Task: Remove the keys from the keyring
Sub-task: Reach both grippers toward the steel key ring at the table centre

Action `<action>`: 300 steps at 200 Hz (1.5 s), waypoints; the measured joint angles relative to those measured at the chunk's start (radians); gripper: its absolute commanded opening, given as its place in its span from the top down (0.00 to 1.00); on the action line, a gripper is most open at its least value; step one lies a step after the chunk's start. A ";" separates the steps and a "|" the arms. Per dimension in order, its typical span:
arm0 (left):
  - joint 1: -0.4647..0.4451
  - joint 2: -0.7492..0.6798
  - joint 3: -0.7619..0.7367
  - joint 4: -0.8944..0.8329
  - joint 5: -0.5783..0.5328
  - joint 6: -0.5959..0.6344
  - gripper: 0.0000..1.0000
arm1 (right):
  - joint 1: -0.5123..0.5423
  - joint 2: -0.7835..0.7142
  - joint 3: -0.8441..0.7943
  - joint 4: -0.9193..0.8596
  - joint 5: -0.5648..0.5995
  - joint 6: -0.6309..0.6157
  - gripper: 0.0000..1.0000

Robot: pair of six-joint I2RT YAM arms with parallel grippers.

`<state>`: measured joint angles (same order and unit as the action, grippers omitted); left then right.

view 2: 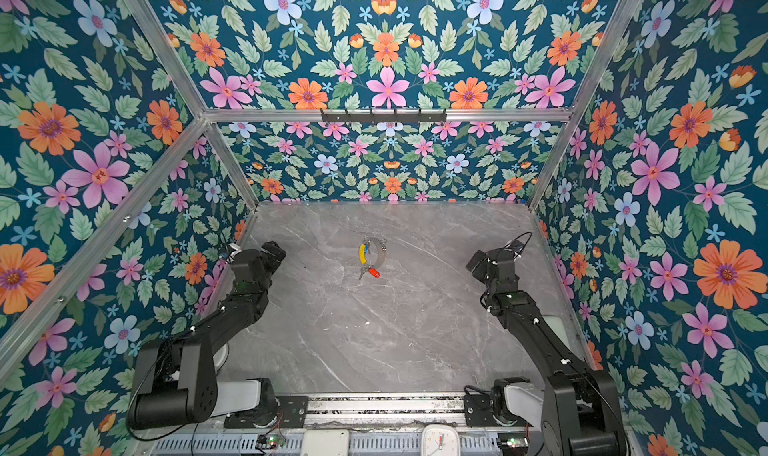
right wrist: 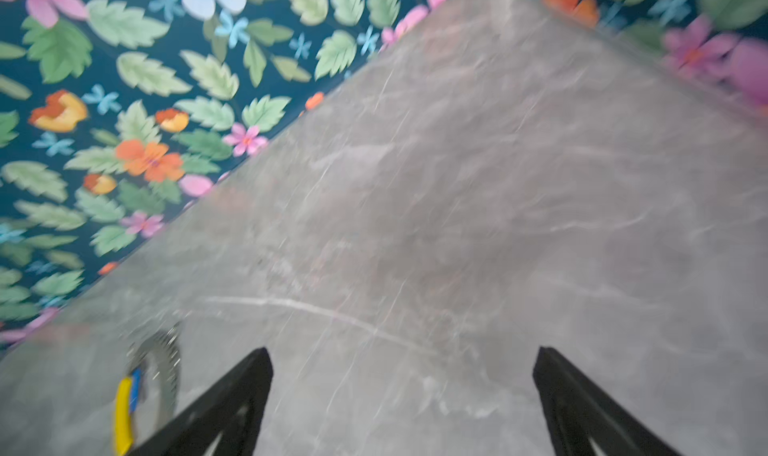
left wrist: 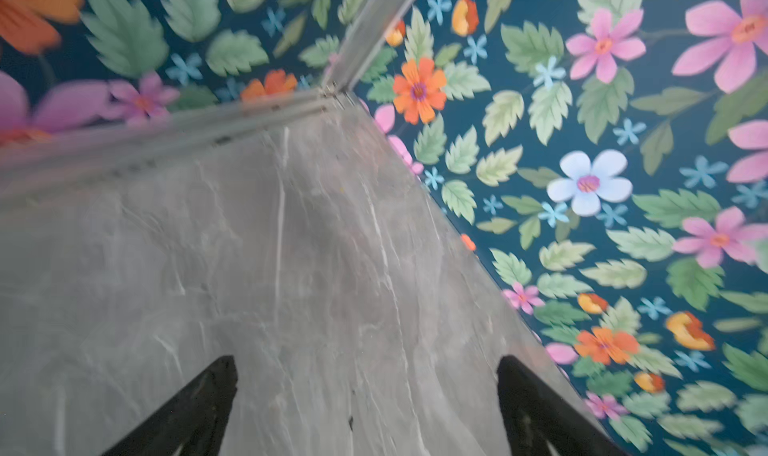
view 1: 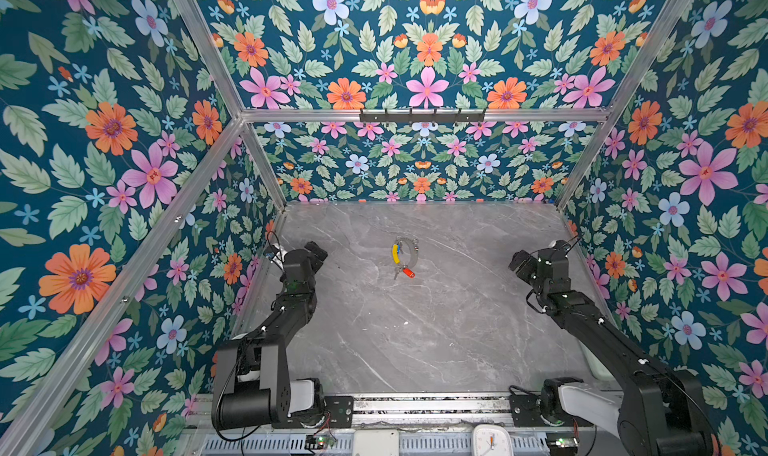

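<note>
The keyring [view 1: 414, 255] [view 2: 382, 253] lies flat on the grey marble table, a little behind its middle, with its yellow sleeve [view 1: 395, 253] on the left arc. A key with a red tag [view 1: 408, 272] [view 2: 374, 272] rests at the near end of the hoop, and a blue tag [view 1: 400, 248] shows beside the sleeve. My left gripper [view 1: 316, 252] [left wrist: 368, 362] hovers open to the left of the hoop with only bare table between its fingers. On the right, well clear of the hoop, my right gripper [view 1: 519, 262] [right wrist: 403, 352] is open and empty. The right wrist view shows the hoop [right wrist: 166, 371] blurred, beside one finger.
Floral walls with aluminium frame posts close in the table [view 1: 415, 341] on the left, right and back. A black hook rail [view 1: 422, 116] hangs on the back crossbar. A white clock [view 1: 490, 439] and a white box [view 1: 376, 441] sit past the front rail.
</note>
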<state>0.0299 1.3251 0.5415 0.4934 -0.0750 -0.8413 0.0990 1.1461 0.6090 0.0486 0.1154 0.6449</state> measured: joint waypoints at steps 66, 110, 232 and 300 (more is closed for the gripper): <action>-0.092 0.033 0.032 0.048 0.301 0.005 0.13 | 0.144 0.147 0.136 0.021 -0.268 -0.037 0.15; -0.236 0.037 0.009 0.013 0.338 0.038 0.10 | 0.334 0.409 0.389 -0.037 -0.257 -0.132 0.24; -0.353 0.050 -0.077 -0.008 0.358 0.063 0.11 | 0.454 1.135 1.151 -0.259 -0.144 -0.222 0.48; -0.357 0.095 -0.077 0.031 0.404 0.050 0.12 | 0.463 1.229 1.270 -0.332 -0.130 -0.219 0.55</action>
<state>-0.3271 1.4197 0.4641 0.5243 0.3290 -0.7918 0.5617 2.3756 1.8786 -0.2832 -0.0151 0.4255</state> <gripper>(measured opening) 0.885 0.470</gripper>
